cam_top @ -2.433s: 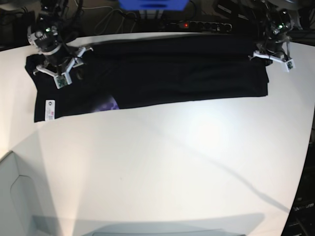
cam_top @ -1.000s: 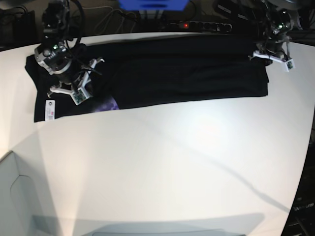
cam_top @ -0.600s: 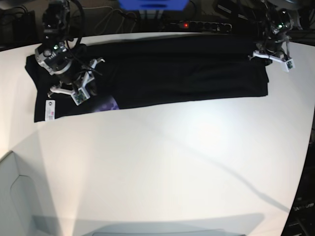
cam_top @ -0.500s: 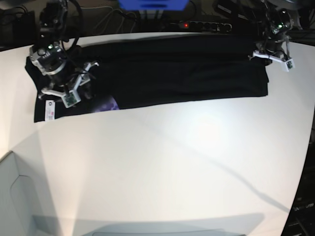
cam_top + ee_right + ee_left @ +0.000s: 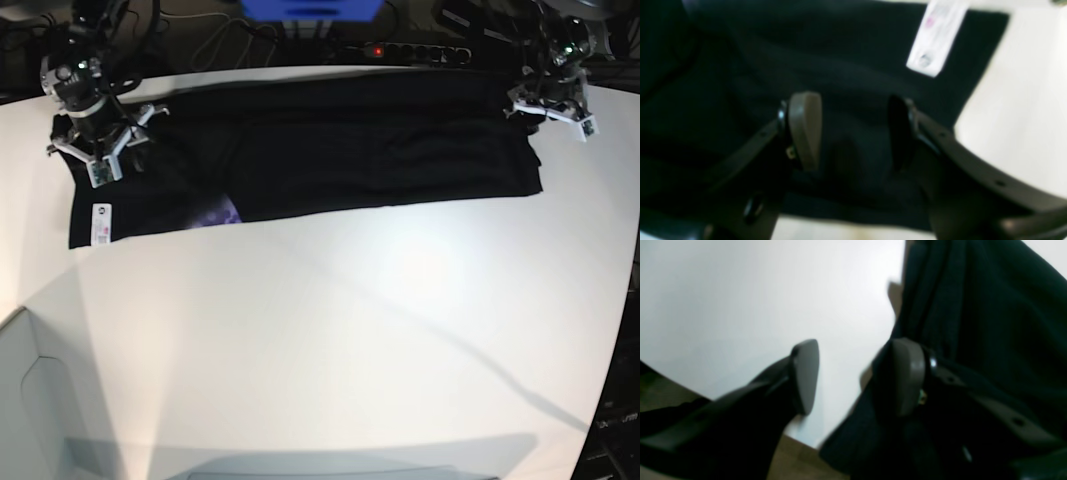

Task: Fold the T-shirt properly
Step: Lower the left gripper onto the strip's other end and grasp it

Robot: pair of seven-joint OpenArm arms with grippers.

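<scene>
The black T-shirt [image 5: 340, 150] lies in a long folded band along the far side of the white table [image 5: 350, 330]. Its white label [image 5: 100, 222] and a bit of purple print [image 5: 222, 212] show at the band's left end. My right gripper [image 5: 97, 160] hovers over that left end. In the right wrist view this gripper [image 5: 853, 133] is open above black cloth, with nothing between the fingers and the label [image 5: 935, 40] just beyond. My left gripper [image 5: 552, 108] is at the shirt's right end. It stands open [image 5: 855, 376], with the cloth edge [image 5: 973, 323] beside one finger.
A power strip [image 5: 400, 50] with a red light, cables and a blue object [image 5: 310, 8] sit behind the table's far edge. A pale box-like shape [image 5: 30, 400] stands at the lower left. The table's right edge curves away near the left arm.
My right gripper has moved slightly to the left. My left gripper has opened at the shirt's right end.
</scene>
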